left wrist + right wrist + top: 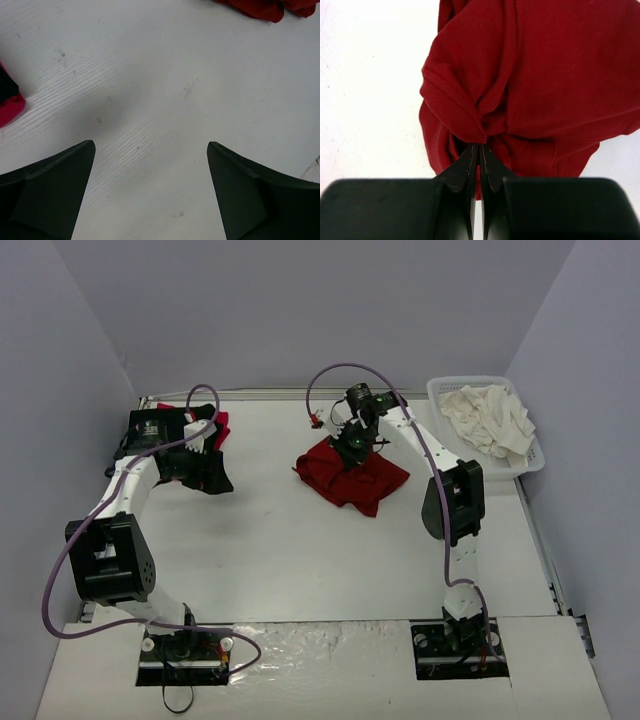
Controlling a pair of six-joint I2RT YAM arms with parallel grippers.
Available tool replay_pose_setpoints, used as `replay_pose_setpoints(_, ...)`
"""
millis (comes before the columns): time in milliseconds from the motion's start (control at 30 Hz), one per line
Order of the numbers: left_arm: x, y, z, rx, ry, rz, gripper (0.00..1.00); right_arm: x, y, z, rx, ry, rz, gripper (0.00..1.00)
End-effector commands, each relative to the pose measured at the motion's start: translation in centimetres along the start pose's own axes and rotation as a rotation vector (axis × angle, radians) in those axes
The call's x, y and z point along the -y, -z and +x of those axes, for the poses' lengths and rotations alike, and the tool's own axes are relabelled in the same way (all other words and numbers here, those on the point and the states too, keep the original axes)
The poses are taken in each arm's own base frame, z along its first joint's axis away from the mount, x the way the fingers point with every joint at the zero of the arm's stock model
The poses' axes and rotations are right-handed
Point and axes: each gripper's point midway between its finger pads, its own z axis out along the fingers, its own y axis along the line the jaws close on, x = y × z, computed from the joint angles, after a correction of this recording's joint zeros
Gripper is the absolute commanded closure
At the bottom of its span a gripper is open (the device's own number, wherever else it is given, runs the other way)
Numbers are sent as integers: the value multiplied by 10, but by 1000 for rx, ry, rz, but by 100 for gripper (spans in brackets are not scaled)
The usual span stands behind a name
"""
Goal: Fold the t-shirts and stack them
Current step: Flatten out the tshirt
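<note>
The dark red t-shirt (355,480) lay in a crumpled heap on the table (300,560), about halfway between the left and right edges and nearer the far edge. The right gripper (479,147) had its jaws squeezed tight on a little bunch of that shirt, and the folds of cloth all ran in to its tips. The left gripper (151,144) hung over bare table by the far left corner, jaws wide apart with nothing between them. Near it sat some red and black shirts (215,425). Cream-white shirts (490,418) lay in the basket (437,390) at the far right corner.

The job in hand looked like opening the heap out flat so it could be folded. To do that well, the right arm should lift slowly, so the thin pinch does not slip. The left gripper should come over and take another edge of the shirt, well apart from the first hold. Then both could pull it smooth without tugging hard
</note>
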Motion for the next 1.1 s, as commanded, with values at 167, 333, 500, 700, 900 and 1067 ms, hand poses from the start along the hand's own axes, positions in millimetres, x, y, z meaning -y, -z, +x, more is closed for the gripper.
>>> replay_pose_setpoints(167, 24, 7, -16, 67, -40, 117, 6, 36, 65, -49, 127, -58, 187, 100)
replay_pose_setpoints(333, 55, 8, -34, 129, 28, 327, 6, 72, 128, -67, 242, -132, 380, 100)
replay_pose_setpoints(500, 92, -24, -33, -20, -110, 374, 26, 80, 136, -52, 238, -175, 399, 100)
replay_pose_setpoints(700, 193, -90, -49, -89, -596, 308, 28, 120, 148, -25, 221, -306, 539, 100)
replay_pose_setpoints(900, 258, -133, -59, -36, -752, 297, 21, 126, 141, -17, 195, -330, 555, 100)
replay_pose_setpoints(1067, 265, -185, -57, -11, -759, 179, 20, 132, 136, -12, 176, -343, 565, 100)
